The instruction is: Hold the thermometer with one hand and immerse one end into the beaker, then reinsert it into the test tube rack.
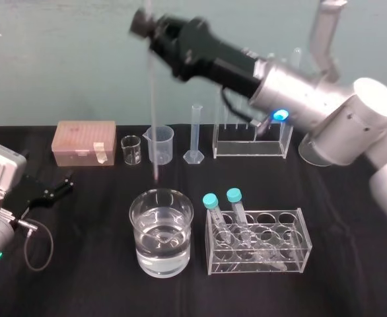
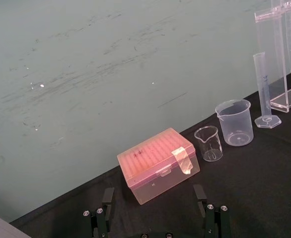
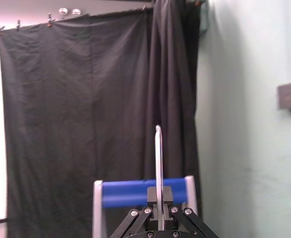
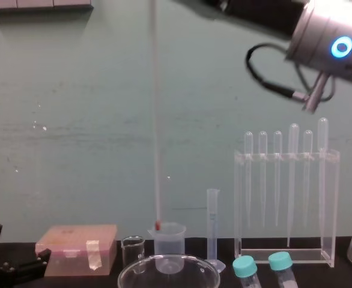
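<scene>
One thermometer (image 4: 155, 120), upright, tip down

Head view looks down on the table (image 1: 88, 284); chest view looks level across it (both catch the pipette rack (image 1: 251, 148)). Left wrist view sits low, near the box (image 2: 158, 163); right wrist faces a curtain (image 3: 76, 124).

No writing can be read. The pink translucent plastic box (image 2: 158, 163) has dark scribbles on its lid, too small to make out. Faint scale marks on the tall clear measuring cylinder (image 2: 264, 89) are likewise unreadable.
</scene>
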